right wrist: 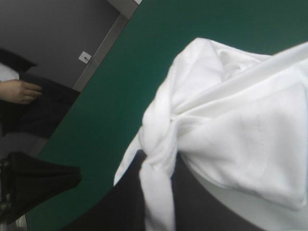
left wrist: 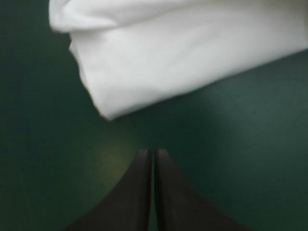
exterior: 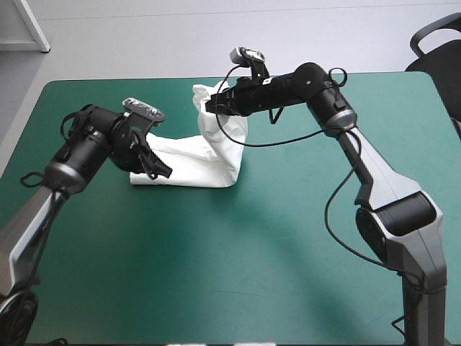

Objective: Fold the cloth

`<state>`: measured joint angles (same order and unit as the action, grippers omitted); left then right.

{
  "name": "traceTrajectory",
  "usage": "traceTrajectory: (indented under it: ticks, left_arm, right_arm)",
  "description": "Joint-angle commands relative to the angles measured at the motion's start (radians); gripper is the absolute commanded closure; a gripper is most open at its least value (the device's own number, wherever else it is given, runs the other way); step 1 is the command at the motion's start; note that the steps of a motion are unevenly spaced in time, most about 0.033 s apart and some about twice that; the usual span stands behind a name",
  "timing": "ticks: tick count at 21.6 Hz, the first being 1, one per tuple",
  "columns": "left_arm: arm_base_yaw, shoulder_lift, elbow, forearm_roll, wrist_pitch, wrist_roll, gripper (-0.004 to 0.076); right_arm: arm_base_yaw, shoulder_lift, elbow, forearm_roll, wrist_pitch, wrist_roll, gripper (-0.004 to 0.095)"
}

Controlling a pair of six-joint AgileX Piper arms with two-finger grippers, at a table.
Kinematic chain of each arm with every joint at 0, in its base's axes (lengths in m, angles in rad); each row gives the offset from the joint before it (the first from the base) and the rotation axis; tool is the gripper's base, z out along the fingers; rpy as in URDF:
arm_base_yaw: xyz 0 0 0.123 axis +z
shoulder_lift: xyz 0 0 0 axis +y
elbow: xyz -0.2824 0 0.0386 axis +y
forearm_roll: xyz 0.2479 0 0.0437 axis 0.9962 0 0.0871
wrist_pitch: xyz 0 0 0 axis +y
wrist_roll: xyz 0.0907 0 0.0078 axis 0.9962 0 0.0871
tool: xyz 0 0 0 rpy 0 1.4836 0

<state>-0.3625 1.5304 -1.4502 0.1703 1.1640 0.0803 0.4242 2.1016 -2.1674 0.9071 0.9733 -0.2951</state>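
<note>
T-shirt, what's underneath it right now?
Only the teal-green cover shows around the T-shirt's flat part. The right pincer holds its far end up. Anything beneath the flat folds is hidden.

The counter (exterior: pixel 252 274) is draped in a teal-green cover (exterior: pixel 108 238). On it, left of centre and toward the far edge, the white T-shirt (exterior: pixel 191 162) is laid as a folded strip, its far end raised off the surface.

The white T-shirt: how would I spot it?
Find the teal-green table and look left of centre, toward its far edge. The white short-sleeved T-shirt lies there folded, one end held up by the right gripper; nothing else on the table is white or soft.
</note>
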Motion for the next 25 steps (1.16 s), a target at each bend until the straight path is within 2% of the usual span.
traceTrajectory:
  ticks: [1,7,9,11,13,17,19,22,23,25]
  left_arm:
    - [0.000,-0.162,0.087,0.052,0.008,-0.051,0.0705]
    - [0.000,-0.382,0.276,0.046,0.074,-0.107,0.0705]
    - [0.000,-0.446,0.316,0.042,0.086,-0.123,0.0705]
    - [0.000,-0.481,0.336,0.040,0.089,-0.135,0.0705]
    - [0.000,-0.502,0.344,0.040,0.092,-0.141,0.0705]
    - [0.000,-0.509,0.359,0.040,0.092,-0.145,0.0705]
    - [0.000,-0.511,0.369,0.040,0.074,-0.145,0.0705]
    - [0.000,-0.511,0.375,0.040,0.058,-0.145,0.0705]
    - [0.000,-0.511,0.375,0.040,0.043,-0.145,0.0705]
    - [0.000,-0.511,0.375,0.031,0.029,-0.145,0.0705]
  right_arm:
    - [0.055,0.016,-0.132,0.073,-0.033,0.001,0.0917]
    - [0.194,0.236,-0.348,0.160,-0.058,-0.012,0.0913]
    - [0.215,0.296,-0.405,0.183,-0.058,-0.016,0.0757]
    - [0.217,0.313,-0.416,0.244,-0.056,-0.036,0.0469]
    - [0.217,0.313,-0.428,0.241,-0.044,-0.046,0.0288]
    - [0.211,0.313,-0.535,0.178,0.028,-0.006,0.0339]
    - [0.206,0.313,-0.630,-0.003,0.105,0.095,0.0364]
    - [0.196,0.313,-0.716,-0.214,0.207,0.202,0.0364]
    - [0.194,0.311,-0.733,-0.281,0.207,0.242,0.0364]
    - [0.178,0.299,-0.732,-0.327,0.207,0.286,0.0364]
